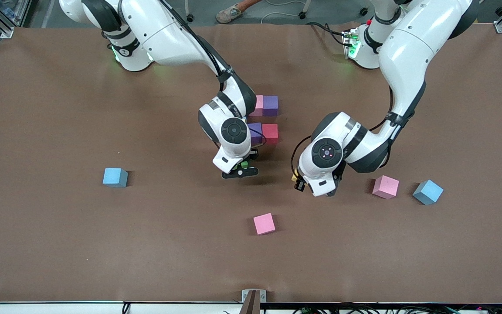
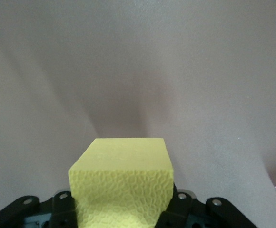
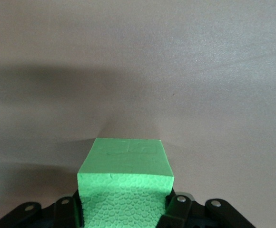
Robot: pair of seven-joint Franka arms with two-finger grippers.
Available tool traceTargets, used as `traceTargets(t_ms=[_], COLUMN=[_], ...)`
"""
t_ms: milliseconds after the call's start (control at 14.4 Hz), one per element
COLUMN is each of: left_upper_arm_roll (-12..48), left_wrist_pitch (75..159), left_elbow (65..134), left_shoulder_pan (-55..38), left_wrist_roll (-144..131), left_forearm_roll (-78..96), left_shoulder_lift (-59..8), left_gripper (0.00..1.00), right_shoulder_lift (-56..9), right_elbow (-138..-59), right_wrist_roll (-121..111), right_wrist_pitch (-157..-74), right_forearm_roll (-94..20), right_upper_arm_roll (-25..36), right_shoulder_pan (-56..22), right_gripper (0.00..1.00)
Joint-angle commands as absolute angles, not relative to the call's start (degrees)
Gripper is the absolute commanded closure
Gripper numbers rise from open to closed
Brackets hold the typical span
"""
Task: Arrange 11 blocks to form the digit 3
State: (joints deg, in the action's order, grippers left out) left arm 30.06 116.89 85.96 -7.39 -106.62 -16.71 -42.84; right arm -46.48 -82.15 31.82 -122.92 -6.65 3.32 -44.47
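Holding a block in each tool right now. My left tool [image 2: 123, 216] is clamped on a yellow block [image 2: 122, 183], and honestly you only get that from the left wrist view, where the cube fills the space between the fingers [image 2: 64, 206] over bare brown surface [image 2: 138, 71]. From the front view my left tool [image 1: 300, 183] is mostly buried under the wrist, with just a sliver of yellow poking out.

Same story for my right tool [image 3: 123, 216]: the right wrist view shows a green block [image 3: 124, 183] gripped tight, while the front view gives only a speck of green at my right tool [image 1: 241, 169].

What the front camera has that the wrists don't is the layout. Nearest to it is a pink block [image 1: 264, 223], lying alone. A bit farther up, toward my left arm's end, sit another pink block [image 1: 385, 186] and a tilted blue block [image 1: 428, 192], near each other but apart. Toward my right arm's end there's a lone blue block [image 1: 115, 177].

Farther still is the start of the digit 3: a purple block [image 1: 256, 133] touching a red block [image 1: 270, 132], then a gap, then a pink block [image 1: 258, 105] touching a purple block [image 1: 270, 105]. My right arm hides part of that cluster, so I can't tell if more cubes sit there.
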Motion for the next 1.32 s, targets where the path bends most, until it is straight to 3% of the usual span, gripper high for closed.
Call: traceTargets(t_ms=[0, 1250], left_upper_arm_roll=[30.1, 30.1], left_wrist_pitch=[117.3, 117.3], left_elbow=[86.5, 86.4], left_shoulder_pan=[-7.5, -8.5], left_wrist_roll=[-108.2, -113.7], left_forearm_roll=[-15.4, -14.9], left_shoulder_lift=[-42.5, -43.4], left_gripper=[0.81, 0.79], right_shoulder_lift=[-47.0, -47.3], right_elbow=[-83.8, -83.5], right_wrist_roll=[33.0, 34.6], right_wrist_pitch=[-121.4, -123.6], right_forearm_roll=[-6.3, -6.5], right_upper_arm_roll=[3.7, 3.7], right_shoulder_pan=[-45.4, -46.1], right_gripper=[0.96, 0.96])
